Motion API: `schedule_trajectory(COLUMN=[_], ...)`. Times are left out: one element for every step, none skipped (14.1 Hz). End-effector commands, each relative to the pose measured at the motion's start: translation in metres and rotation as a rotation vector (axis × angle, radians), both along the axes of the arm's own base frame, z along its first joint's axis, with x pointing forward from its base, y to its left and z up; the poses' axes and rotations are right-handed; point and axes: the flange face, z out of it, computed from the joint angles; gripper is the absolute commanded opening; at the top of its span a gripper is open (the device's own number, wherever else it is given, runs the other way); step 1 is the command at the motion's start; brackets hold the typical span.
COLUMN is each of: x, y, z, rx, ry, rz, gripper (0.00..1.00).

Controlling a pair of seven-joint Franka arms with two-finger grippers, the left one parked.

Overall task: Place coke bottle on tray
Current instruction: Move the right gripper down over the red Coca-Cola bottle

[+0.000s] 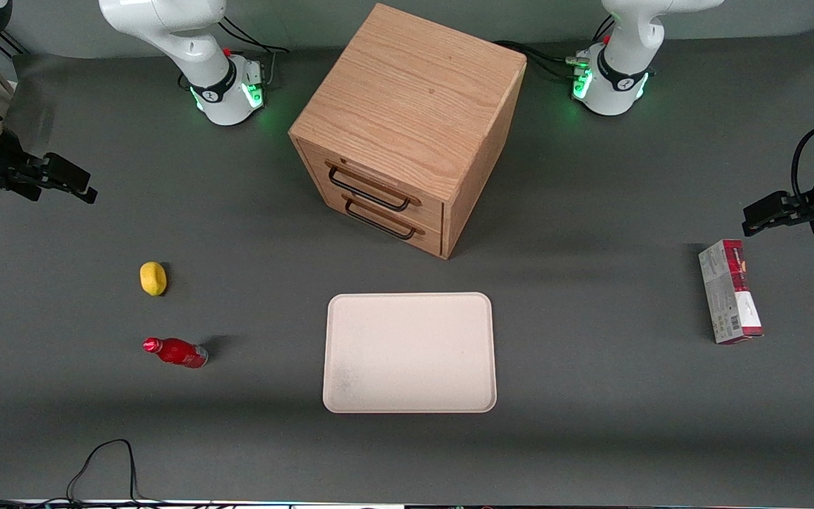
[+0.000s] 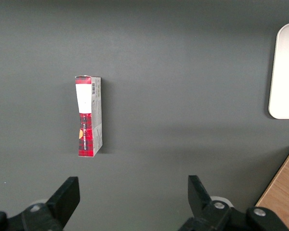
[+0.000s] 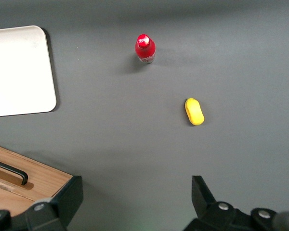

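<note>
The coke bottle [image 1: 175,352] [image 3: 145,48], small, glossy red with a red cap, stands upright on the grey table toward the working arm's end. The tray [image 1: 409,352] [image 3: 19,72], cream-white with rounded corners and nothing on it, lies flat mid-table, nearer the front camera than the cabinet. My right gripper [image 1: 78,182] [image 3: 136,187] hangs open above the table at the working arm's end, well apart from the bottle and farther from the front camera than it. Nothing is between its fingers.
A yellow lemon [image 1: 153,278] [image 3: 194,111] lies between the gripper and the bottle. A wooden two-drawer cabinet [image 1: 407,127] [image 3: 19,180] stands mid-table. A red-and-grey carton [image 1: 730,291] [image 2: 88,115] lies toward the parked arm's end. A black cable [image 1: 103,459] loops at the near edge.
</note>
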Motion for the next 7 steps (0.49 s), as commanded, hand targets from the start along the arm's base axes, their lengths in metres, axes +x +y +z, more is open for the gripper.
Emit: schedule_trajectory(x=[-0.005, -0.003, -0.002, 0.001, 0.006, 0.009, 0.016], y=[0.001, 0.001, 0.001, 0.003, 0.006, 0.005, 0.005], z=[-0.001, -0.003, -0.006, -0.011, -0.020, -0.024, -0.032], rx=[0.016, 0.015, 0.015, 0.014, 0.012, 0.012, 0.011], ry=[0.004, 0.007, 0.011, 0.014, 0.033, 0.039, 0.048], rz=[0.024, 0.024, 0.023, 0.025, 0.028, 0.028, 0.026], gripper=[1.00, 1.00, 1.00, 1.00, 1.00, 1.00, 1.00])
